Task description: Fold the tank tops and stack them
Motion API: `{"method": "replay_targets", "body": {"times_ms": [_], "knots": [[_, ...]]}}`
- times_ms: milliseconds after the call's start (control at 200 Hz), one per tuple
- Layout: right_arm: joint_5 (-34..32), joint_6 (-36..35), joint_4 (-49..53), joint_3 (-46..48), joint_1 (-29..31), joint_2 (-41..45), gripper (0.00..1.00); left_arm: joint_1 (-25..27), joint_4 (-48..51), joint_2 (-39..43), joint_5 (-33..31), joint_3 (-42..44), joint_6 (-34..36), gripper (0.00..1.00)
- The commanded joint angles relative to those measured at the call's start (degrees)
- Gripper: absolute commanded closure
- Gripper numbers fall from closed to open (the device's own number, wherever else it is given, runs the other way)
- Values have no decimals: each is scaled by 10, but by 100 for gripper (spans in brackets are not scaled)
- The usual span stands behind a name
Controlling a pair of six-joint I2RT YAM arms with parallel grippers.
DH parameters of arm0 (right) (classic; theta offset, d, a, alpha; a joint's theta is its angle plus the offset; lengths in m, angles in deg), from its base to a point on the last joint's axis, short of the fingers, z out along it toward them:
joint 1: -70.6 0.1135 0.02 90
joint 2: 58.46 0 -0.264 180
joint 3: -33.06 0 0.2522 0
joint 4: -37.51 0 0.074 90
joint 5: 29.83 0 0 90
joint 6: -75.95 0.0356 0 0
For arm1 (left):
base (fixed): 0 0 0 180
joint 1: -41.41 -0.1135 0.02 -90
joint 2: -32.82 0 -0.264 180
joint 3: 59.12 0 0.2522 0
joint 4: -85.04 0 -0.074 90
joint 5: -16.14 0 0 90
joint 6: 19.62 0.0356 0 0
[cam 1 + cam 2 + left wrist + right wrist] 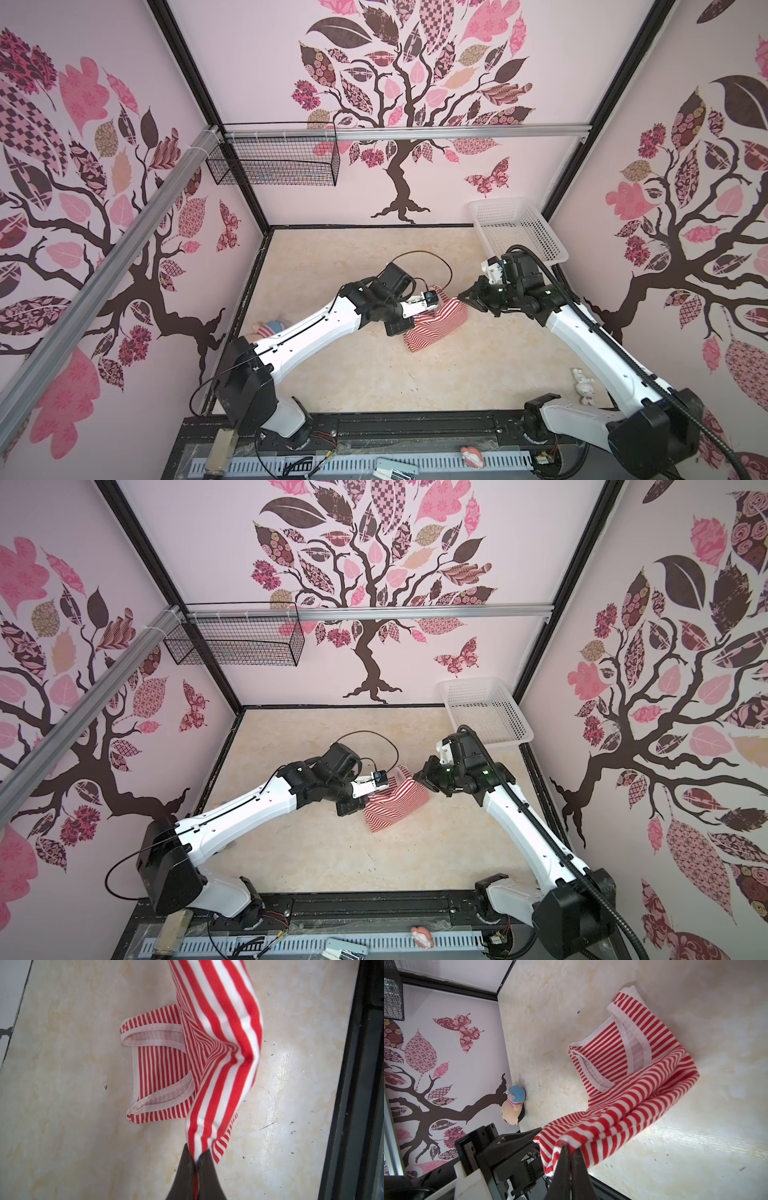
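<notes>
1. Striped tank top [436, 324]: a red-and-white garment with white ribbed trim, lying near the centre of the table, between the two arms in both top views.
2. Left gripper [196, 1159]: jaws clenched on one corner of the hem, seen in the left wrist view; the cloth rises from the table to the jaws.
3. Right gripper [571, 1152]: jaws likewise pinched on the other hem corner; the lifted hem hangs in a sagging band between the two grips.
4. Shoulder straps and neckline [153, 1064]: flat on the table, neck and armhole trim showing.
5. Progress, as a judgement: the first fold is under way, the lower half raised and ready to be carried over the strap end. Laying it down, any further fold and the stacking are not yet done. No folded pile and no second tank top can be made out.
6. Table surface [353, 266]: pale cream marble pattern, glossy, with small dark specks and scuffs.
7. White plastic basket [519, 232]: at about 1 o'clock from the garment, against the back corner.
8. Black wire basket [274, 160]: hung on the aluminium rail, at about 11 o'clock.
9. Plush doll [513, 1105]: at about 9 o'clock, by the wall.
10. Small white figurine [584, 386]: at about 4 o'clock.
11. Walls [415, 104]: pale pink, printed with trees, leaves and butterflies.
</notes>
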Motion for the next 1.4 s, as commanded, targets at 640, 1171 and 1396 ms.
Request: {"method": "replay_targets", "body": {"times_ms": [640, 1171, 1396], "knots": [[66, 16, -182, -91, -37, -257, 100, -113, -30, -150, 63, -69, 17, 100], [78, 13, -201, -184, -45, -434, 100, -179, -53, -257, 64, -106, 24, 100], [80, 7, -204, -190, -50, -467, 100, -185, -70, -272, 58, -108, 20, 100]]}}
